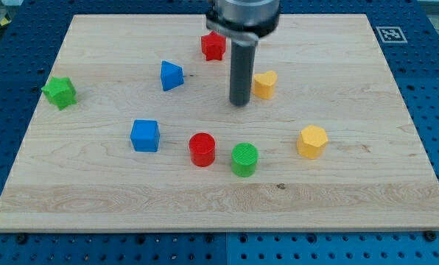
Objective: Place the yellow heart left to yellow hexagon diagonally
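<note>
Yellow heart lies up and left of the yellow hexagon, well apart, with the bare rod tool's tip, holding nothing, just left of it; a downward push seems needed next.

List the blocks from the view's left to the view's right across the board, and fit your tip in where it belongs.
green star → blue cube → blue triangle → red cylinder → red star → my tip and green cylinder, about level → yellow heart → yellow hexagon
</note>
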Controlling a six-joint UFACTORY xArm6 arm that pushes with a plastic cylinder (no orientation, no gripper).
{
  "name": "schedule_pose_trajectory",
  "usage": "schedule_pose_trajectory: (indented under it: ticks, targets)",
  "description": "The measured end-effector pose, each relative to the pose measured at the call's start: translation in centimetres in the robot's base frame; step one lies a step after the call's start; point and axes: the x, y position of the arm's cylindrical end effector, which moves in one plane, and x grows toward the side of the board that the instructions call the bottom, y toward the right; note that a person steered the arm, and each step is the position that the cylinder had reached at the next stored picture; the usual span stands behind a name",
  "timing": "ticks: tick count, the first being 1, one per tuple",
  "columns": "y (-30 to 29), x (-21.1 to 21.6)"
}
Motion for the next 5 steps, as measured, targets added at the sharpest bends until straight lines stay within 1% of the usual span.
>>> schedule_pose_trajectory:
  ticks: [1, 2, 3, 4, 5]
  targets:
    - [0.0, -7.1]
    - [0.0, -11.5]
    - [1.2, -13.3]
    - [2.8, -12.1]
    - [3.2, -8.7]
